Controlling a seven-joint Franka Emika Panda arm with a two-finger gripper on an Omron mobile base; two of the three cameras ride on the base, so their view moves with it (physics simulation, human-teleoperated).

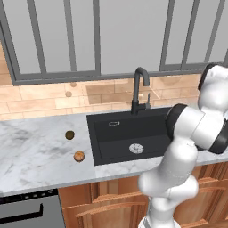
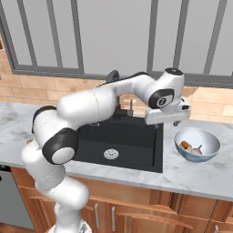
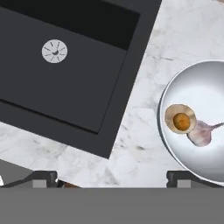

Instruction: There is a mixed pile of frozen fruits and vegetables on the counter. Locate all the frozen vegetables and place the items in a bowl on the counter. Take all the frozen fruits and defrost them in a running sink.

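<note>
The pincer point(image 2: 176, 122) hangs above the marble desk point(image 2: 200, 175), over the strip between the sink point(image 2: 123, 141) and the bowl point(image 2: 197, 144). In the hand view its two dark fingertips point(image 3: 43, 177) stand wide apart at the bottom edge, with nothing between them.

At about 2 o'clock from the pincer in the hand view sits the round white bowl, pale blue in tint. Inside it lie the brown mushroom point(image 3: 180, 119), seen cap-down, and the pinkish-white bulb point(image 3: 200, 133), the two touching, the bulb at 4 o'clock from the mushroom. In the right base view both show as small shapes low in the bowl.

At 10 o'clock from the pincer in the hand view lies the matte black sink, its round silver drain point(image 3: 54, 50) on the basin floor. The black gooseneck faucet point(image 1: 140, 89) rises at the basin's far edge, at 12 o'clock from the drain in the left base view; whether water runs, the pictures do not tell.

On the desk at 9 o'clock from the sink in the left base view rest the two remaining items: the dark olive-brown ball point(image 1: 70, 135) and, at 5 o'clock from it and nearer the desk's front edge, the orange ball point(image 1: 79, 156). They lie near each other but apart, both well away from the bowl.
</note>
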